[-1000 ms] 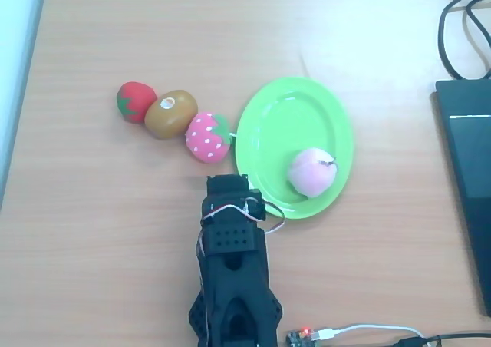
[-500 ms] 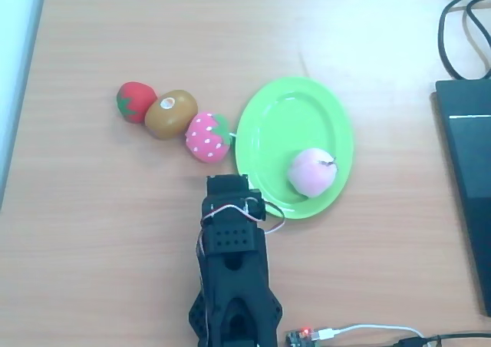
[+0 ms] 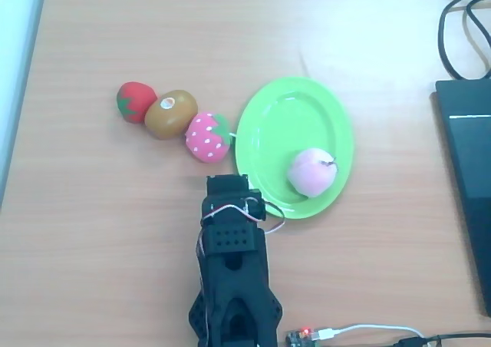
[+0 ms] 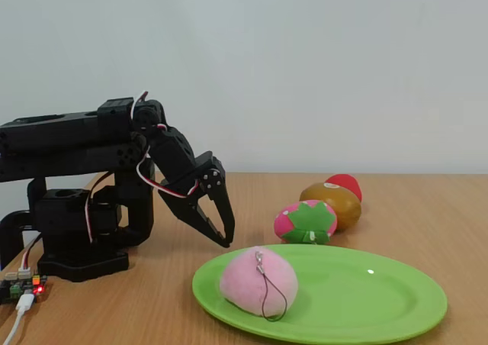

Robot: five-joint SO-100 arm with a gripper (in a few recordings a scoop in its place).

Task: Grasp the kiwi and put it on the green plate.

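Note:
The brown kiwi with its pale round spot lies on the table between a red strawberry and a pink strawberry. In the fixed view the kiwi sits behind the pink strawberry. The green plate lies to the right of the row and holds a pale pink peach. My black gripper hangs shut, tips pointing down, just above the table near the plate's near-left rim. From overhead the gripper sits below the pink strawberry, well apart from the kiwi.
A black flat device and black cables lie at the right edge. A small circuit board with a red light and a white cable sit beside the arm's base. Bare wood lies left of the arm.

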